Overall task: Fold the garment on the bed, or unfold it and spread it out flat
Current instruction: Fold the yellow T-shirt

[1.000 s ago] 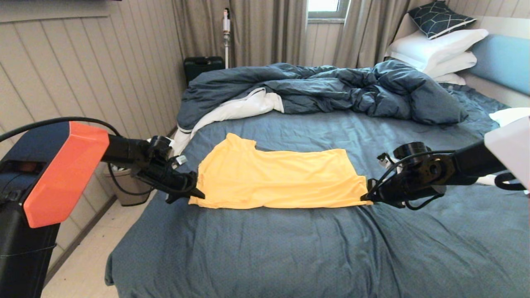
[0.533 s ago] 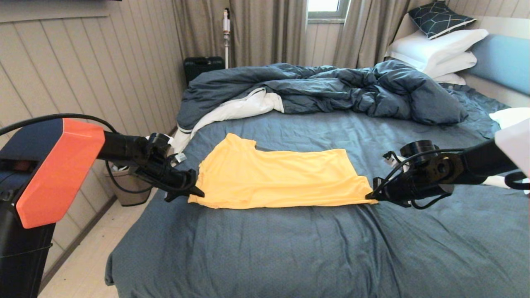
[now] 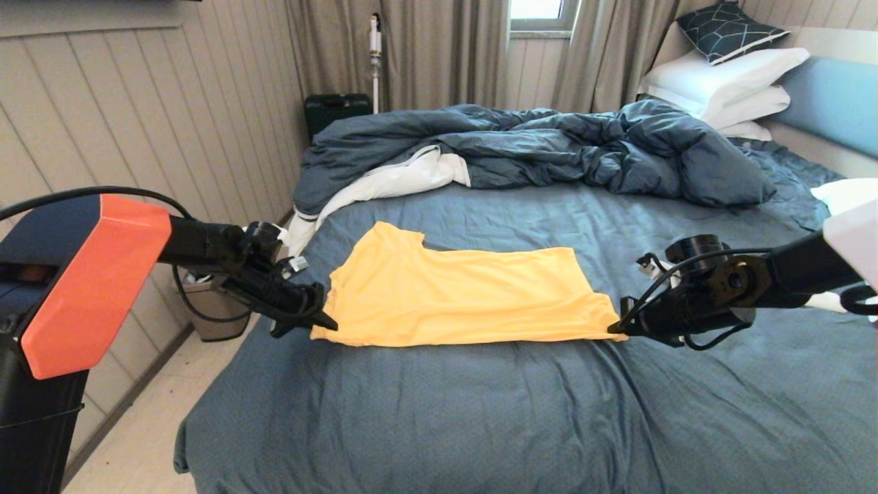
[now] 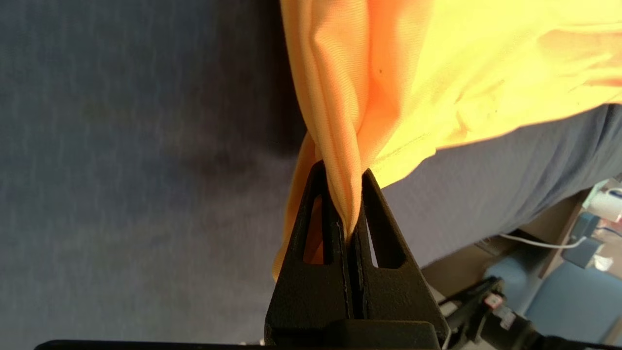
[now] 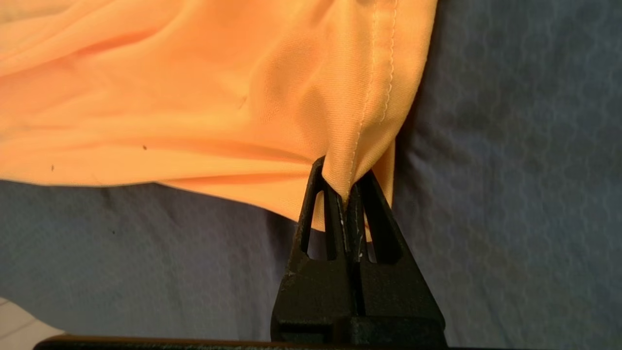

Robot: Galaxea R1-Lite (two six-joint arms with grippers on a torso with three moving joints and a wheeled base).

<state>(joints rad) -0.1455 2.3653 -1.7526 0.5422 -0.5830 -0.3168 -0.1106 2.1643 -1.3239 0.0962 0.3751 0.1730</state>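
The yellow garment [image 3: 459, 295] lies folded lengthwise across the bed [image 3: 480, 412], one sleeve pointing toward the duvet. My left gripper [image 3: 328, 324] is shut on its near left corner, the bunched fabric [image 4: 340, 146] pinched between the black fingers [image 4: 311, 233]. My right gripper [image 3: 612, 328] is shut on the near right corner, where the stitched hem [image 5: 374, 97] runs into the tips [image 5: 346, 194]. The near edge is stretched straight between both grippers, low over the sheet.
A rumpled dark blue duvet [image 3: 535, 151] with a white lining lies behind the garment. White pillows [image 3: 727, 82] and a patterned cushion [image 3: 727, 31] lean by the light blue headboard [image 3: 830, 103]. A bin [image 3: 206, 309] stands on the floor left of the bed.
Both grippers have barely moved, holding the corners. The near edge of the garment has stayed about as straight.
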